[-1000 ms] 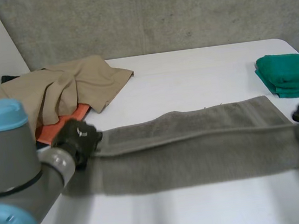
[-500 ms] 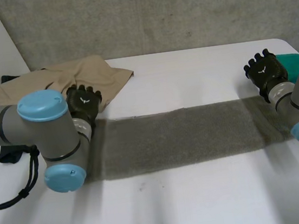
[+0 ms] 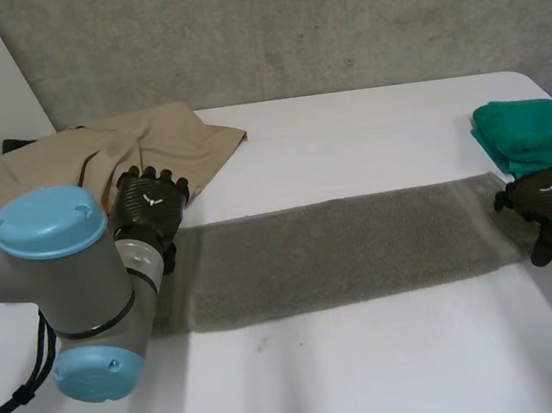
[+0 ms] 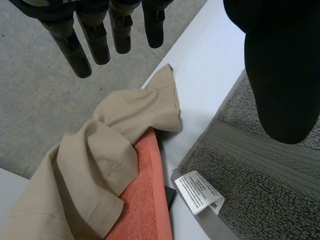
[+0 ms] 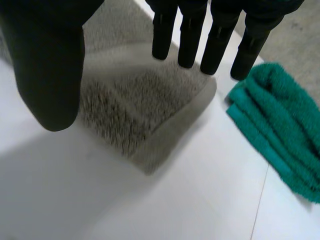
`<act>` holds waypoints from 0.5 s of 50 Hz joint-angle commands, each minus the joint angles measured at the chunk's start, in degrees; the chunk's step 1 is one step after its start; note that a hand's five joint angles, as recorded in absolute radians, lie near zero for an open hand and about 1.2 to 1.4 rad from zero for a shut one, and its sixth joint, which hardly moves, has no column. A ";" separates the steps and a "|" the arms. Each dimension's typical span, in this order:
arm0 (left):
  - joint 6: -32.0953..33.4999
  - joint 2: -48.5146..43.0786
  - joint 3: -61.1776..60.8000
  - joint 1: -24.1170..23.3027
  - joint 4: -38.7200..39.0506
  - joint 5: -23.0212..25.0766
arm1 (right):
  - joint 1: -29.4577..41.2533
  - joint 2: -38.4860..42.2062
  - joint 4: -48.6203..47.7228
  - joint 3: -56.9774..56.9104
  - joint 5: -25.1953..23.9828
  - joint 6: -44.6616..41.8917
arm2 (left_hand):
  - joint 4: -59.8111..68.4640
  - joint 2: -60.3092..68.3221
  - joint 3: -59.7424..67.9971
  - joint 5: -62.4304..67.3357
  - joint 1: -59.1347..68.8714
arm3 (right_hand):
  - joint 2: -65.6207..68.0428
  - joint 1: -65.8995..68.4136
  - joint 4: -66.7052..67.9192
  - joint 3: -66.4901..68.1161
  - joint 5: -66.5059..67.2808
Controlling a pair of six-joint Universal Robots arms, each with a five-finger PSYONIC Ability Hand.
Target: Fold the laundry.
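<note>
grey towel (image 3: 332, 253) flat in a long strip on tabletop (image 3: 348, 137); left hand (image 3: 150, 207) and right hand (image 3: 547, 201) over opposite ends, fingers straight, gripping nothing.

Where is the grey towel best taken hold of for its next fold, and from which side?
Probably at its two short ends. The grey towel lies flat as a long strip across the table, one end by the open left hand, the other by the open right hand. Each hand could come down from above at its own end and pinch a corner there.
</note>
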 commanded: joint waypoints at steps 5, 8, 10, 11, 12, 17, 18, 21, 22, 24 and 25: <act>0.06 0.72 0.05 -0.01 -0.08 -0.28 | -5.70 2.94 -7.46 -0.49 6.29 -2.58 | -1.65 -1.68 -2.00 -2.83 -1.20 | 53.01 52.28 52.62 52.65 52.22; 0.06 2.82 -0.83 -0.01 0.00 -0.02 | -6.85 0.23 -11.68 0.74 10.33 -4.76 | -1.65 -1.68 -2.00 -2.83 -1.20 | 53.01 52.28 52.62 52.65 52.22; 0.06 3.79 -1.19 -0.01 0.00 -0.01 | -7.03 -2.15 -12.65 1.18 11.84 -7.22 | -1.65 -1.68 -2.00 -2.83 -1.20 | 53.01 52.28 52.62 52.65 52.22; 0.06 4.58 -1.45 -0.01 -0.08 0.07 | -6.85 -3.82 -12.66 1.36 12.80 -9.85 | -1.65 -1.68 -2.00 -2.83 -1.20 | 53.01 52.28 52.62 52.65 52.22; 0.06 4.85 -1.54 -0.01 -0.08 0.07 | -6.68 -4.53 -12.66 1.45 12.98 -11.01 | -1.65 -1.68 -2.00 -2.83 -1.20 | 53.01 52.28 52.62 52.65 52.22; 0.06 5.99 -2.33 0.16 -0.08 0.07 | -4.84 -5.76 -13.45 1.36 12.37 -12.51 | -1.65 -1.68 -2.00 -2.83 -1.20 | 53.01 52.28 52.62 52.65 52.22; 0.06 6.08 -2.42 0.16 -0.08 0.07 | -3.35 -6.20 -13.62 1.27 11.93 -12.42 | -1.65 -1.68 -2.00 -2.83 -1.20 | 53.01 52.28 52.62 52.65 52.22; 0.06 6.34 -3.12 0.25 -0.08 0.07 | 7.44 -8.84 -14.94 0.92 8.16 -11.20 | -1.65 -1.68 -2.00 -2.83 -1.20 | 53.01 52.28 52.62 52.65 52.22; 0.06 6.52 -3.29 0.25 0.00 -0.01 | 10.69 -9.37 -15.64 1.01 6.50 -10.67 | -1.65 -1.68 -2.00 -2.83 -1.20 | 53.01 52.28 52.62 52.65 52.22; -0.03 7.05 -3.73 0.25 0.00 -0.01 | 17.73 -9.46 -17.92 1.53 2.01 -9.88 | -1.65 -1.68 -2.00 -2.83 -1.20 | 53.01 52.28 52.62 52.65 52.22; -0.03 7.13 -3.91 0.25 0.00 -0.01 | 19.85 -9.46 -18.63 1.71 0.43 -9.79 | -1.65 -1.68 -2.00 -2.83 -1.20 | 53.01 52.28 52.62 52.65 52.22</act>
